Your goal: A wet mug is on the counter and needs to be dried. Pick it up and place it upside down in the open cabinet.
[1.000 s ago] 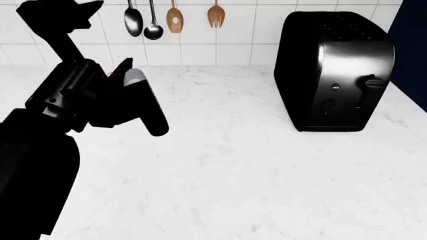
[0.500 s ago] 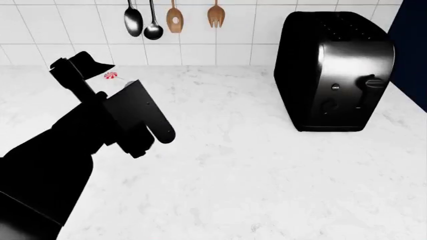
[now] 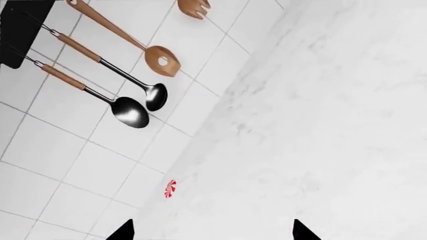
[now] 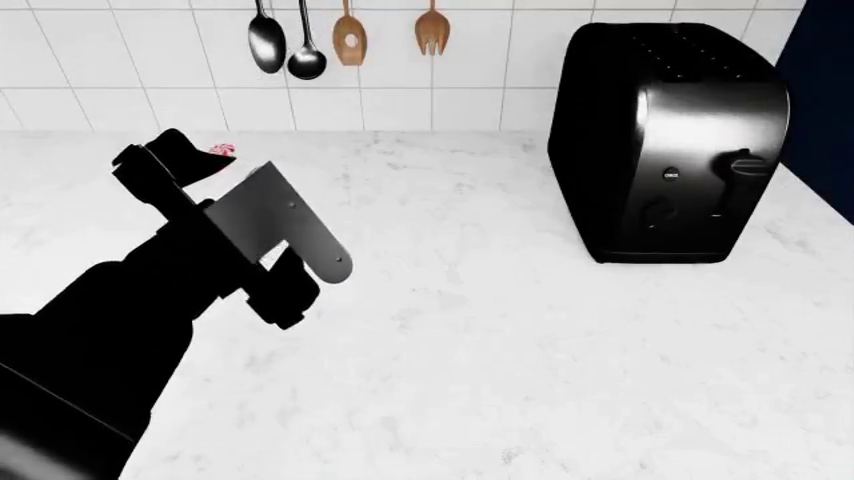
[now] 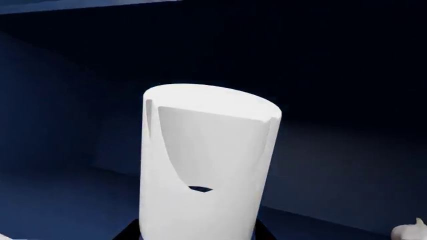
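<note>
The left arm point(image 4: 200, 270) has dropped lower over the counter point(image 4: 534, 350).

No text, brand or number can be read anywhere in these views. The black toaster point(image 4: 671, 140) at the far right of the counter point(image 4: 534, 350) carries a tiny white mark on a round button on its front face, but it is too small to make out. The red-and-white swirl point(image 3: 170, 188) lying at the far edge of the counter near the tiled wall is a pattern, not lettering. The mug point(image 5: 207, 165) is plain white.
</note>
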`<state>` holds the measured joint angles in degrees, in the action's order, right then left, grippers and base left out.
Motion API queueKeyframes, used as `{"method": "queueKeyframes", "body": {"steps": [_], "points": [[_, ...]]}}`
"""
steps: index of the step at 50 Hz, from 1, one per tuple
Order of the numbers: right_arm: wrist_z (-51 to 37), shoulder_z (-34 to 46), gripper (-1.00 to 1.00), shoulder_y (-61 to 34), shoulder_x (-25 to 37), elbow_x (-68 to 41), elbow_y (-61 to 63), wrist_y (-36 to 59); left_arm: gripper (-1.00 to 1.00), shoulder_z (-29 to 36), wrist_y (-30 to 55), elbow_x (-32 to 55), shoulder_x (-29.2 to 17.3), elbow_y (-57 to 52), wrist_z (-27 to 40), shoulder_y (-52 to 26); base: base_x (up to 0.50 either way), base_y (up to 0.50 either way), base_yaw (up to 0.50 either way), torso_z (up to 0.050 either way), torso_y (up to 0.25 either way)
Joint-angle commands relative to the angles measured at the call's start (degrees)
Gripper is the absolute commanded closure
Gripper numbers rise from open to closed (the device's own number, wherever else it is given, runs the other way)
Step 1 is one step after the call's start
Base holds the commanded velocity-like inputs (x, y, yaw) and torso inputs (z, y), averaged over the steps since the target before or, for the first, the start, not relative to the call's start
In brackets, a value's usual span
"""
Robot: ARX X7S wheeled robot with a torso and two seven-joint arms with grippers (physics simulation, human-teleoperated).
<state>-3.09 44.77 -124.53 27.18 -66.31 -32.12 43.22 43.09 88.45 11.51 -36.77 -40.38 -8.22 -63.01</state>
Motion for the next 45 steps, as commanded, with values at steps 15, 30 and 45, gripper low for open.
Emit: {"method": "queueKeyframes", "body": {"steps": [15, 30, 45], "points": [[9.7, 3.3, 1.0, -9.9, -13.8, 13.7, -30.4, -12.1, -1.0, -9.0, 1.1, 5.3, 2.5, 0.6, 2.3, 2.7, 0.0, 0.0, 0.0, 0.0, 0.001], [9.7, 1.5, 1.0, -8.4, -13.6, 16.6, -28.5, -10.4, -1.0, -12.2, 0.8, 11.4, 2.1, 0.2, 6.4, 3.5, 0.0, 0.0, 0.0, 0.004, -0.101], [9.2, 1.3, 1.0, -6.3, -13.6, 17.2, -27.3, -10.0, -1.0, -11.9, -0.5, 12.8, 1.3, 0.1, 7.7, 3.8, 0.0, 0.0, 0.0, 0.008, -0.139]]}}
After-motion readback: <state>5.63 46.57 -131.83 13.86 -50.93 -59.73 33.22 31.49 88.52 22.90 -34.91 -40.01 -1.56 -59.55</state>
